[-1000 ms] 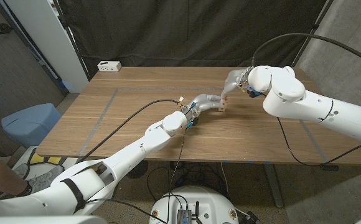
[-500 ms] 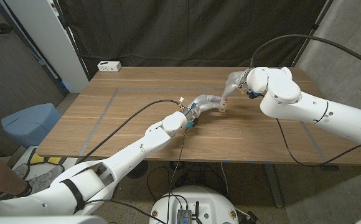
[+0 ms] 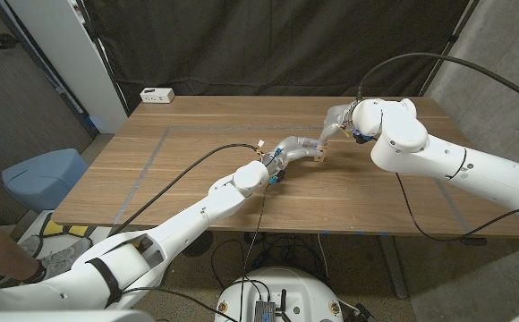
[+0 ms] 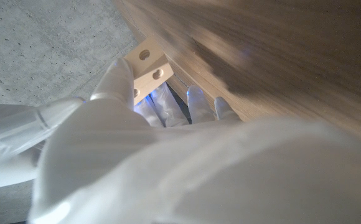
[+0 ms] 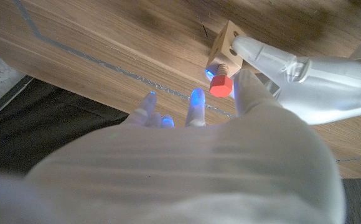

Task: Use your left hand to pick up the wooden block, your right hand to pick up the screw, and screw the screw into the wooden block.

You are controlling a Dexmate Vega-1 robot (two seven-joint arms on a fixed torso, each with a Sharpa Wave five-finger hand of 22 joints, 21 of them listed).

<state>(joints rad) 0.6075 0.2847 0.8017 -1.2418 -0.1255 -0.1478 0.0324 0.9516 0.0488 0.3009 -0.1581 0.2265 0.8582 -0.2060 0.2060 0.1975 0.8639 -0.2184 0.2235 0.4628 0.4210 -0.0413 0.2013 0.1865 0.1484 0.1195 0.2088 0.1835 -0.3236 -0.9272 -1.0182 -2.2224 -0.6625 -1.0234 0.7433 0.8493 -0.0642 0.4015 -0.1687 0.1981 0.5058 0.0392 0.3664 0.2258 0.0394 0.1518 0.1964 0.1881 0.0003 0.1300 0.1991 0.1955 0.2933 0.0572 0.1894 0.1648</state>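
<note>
Block: we see the pale wooden block with round holes (image 5: 226, 42), grasped by our left robot hand (image 3: 295, 147) above the wooden counter (image 3: 179, 170), right of its middle.
Screw: the red-headed screw (image 5: 220, 84) sits in the block's hole, our right robot hand's (image 3: 335, 120) fingertips (image 5: 196, 98) at its head; whether they grip it we cannot tell.
Edges: a white power strip (image 3: 157, 94) lies at the far left corner; no writing readable.
</note>
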